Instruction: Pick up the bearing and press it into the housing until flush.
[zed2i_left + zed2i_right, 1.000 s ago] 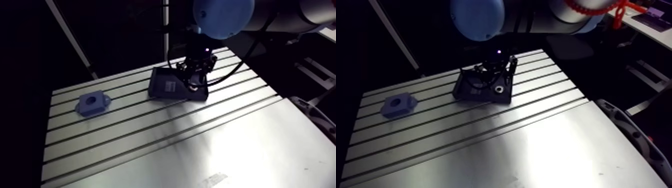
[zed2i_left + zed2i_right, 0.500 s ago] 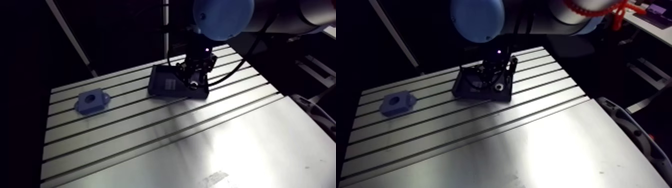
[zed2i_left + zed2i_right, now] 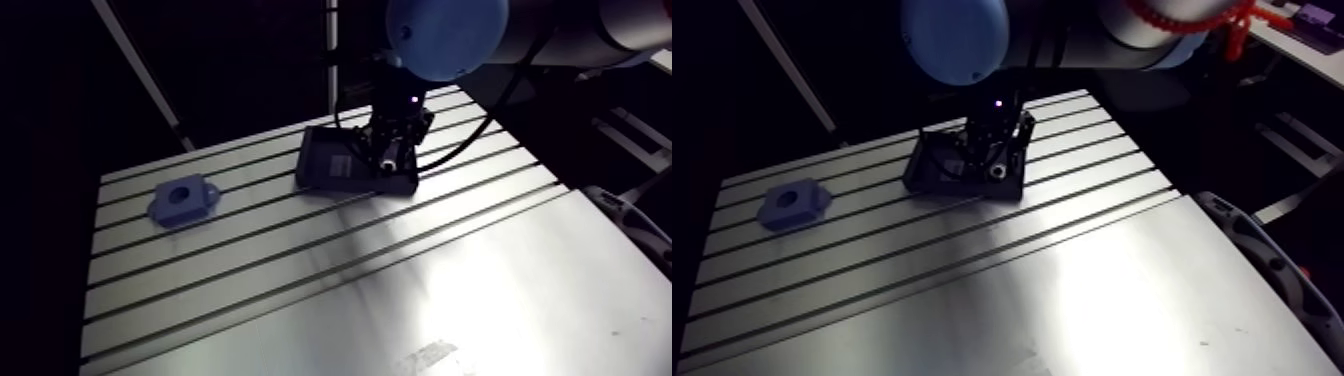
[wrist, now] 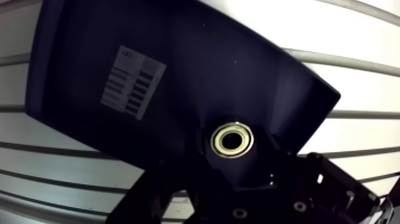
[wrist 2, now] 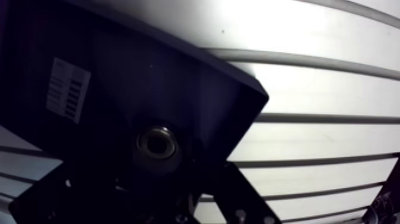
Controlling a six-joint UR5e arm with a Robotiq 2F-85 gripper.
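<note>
A small metal-ringed bearing [image 4: 232, 140] lies in a corner of a shallow black tray [image 4: 77, 53] on the slotted table. My gripper [image 4: 233, 146] is down inside the tray, and its dark fingers stand on either side of the bearing, close to it, with a slight gap showing. In the arm view the gripper [image 3: 388, 165] hangs over the tray's right end. The blue housing [image 3: 182, 202], a block with a round bore, sits apart at the table's far left.
A white label [image 4: 132, 82] is stuck to the tray floor. The tray's raised rim [image 4: 309, 77] runs close beside the bearing. The slotted aluminium table [image 3: 330, 290] spreads wide toward the front.
The gripper has sunk a little lower into the tray over the bearing. The arm view has shifted slightly with the arm; tray and housing stay put.
</note>
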